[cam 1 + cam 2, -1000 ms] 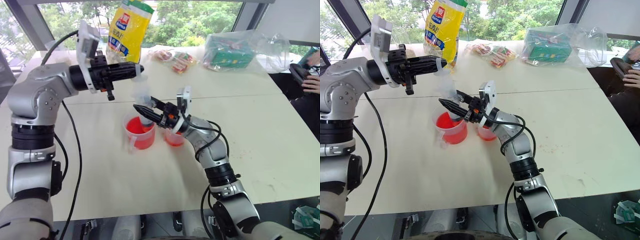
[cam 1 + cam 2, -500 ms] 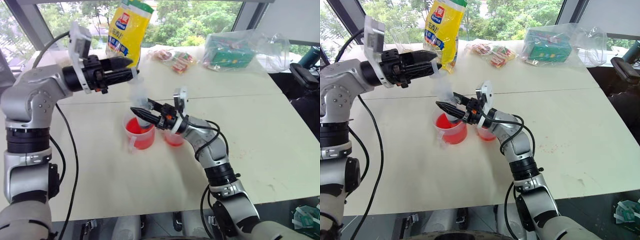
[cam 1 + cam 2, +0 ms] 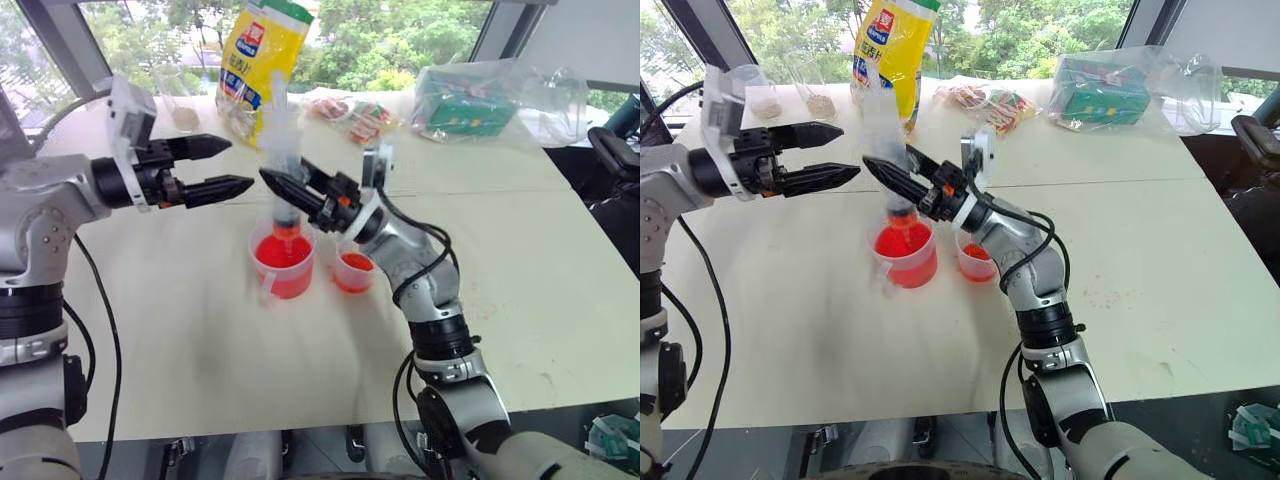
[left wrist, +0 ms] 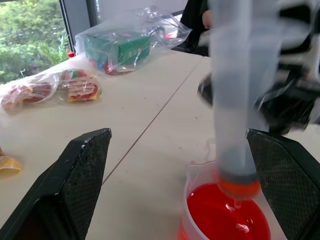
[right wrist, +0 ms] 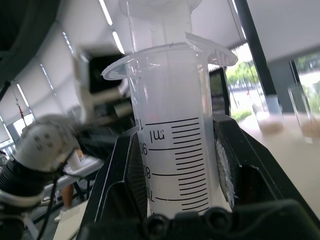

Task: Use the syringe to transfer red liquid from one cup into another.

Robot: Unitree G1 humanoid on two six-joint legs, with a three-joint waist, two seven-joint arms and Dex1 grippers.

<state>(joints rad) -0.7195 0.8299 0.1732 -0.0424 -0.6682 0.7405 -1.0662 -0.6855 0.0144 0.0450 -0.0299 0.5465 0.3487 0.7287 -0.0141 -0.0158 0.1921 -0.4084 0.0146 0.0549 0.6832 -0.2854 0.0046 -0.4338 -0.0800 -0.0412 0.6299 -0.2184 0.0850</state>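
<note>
Left gripper (image 3: 222,167): released from syringe (image 3: 283,165), fingers now spread, withdrawn toward frame left. Right gripper (image 3: 285,186): clenched on syringe, raised; tip above handled cup (image 3: 284,262).

the right gripper (image 5: 175,165) clamps the clear syringe (image 5: 172,145) upright between its two black fingers (image 5: 127,175). printed graduation marks face the camera, and the flange sits above the fingers.

the clear syringe (image 3: 284,165) stands upright at upper centre, its orange tip just above the red liquid (image 3: 284,252) in the handled cup (image 3: 283,264); the smaller cup (image 3: 353,272) (red low down) sits just right.
</note>
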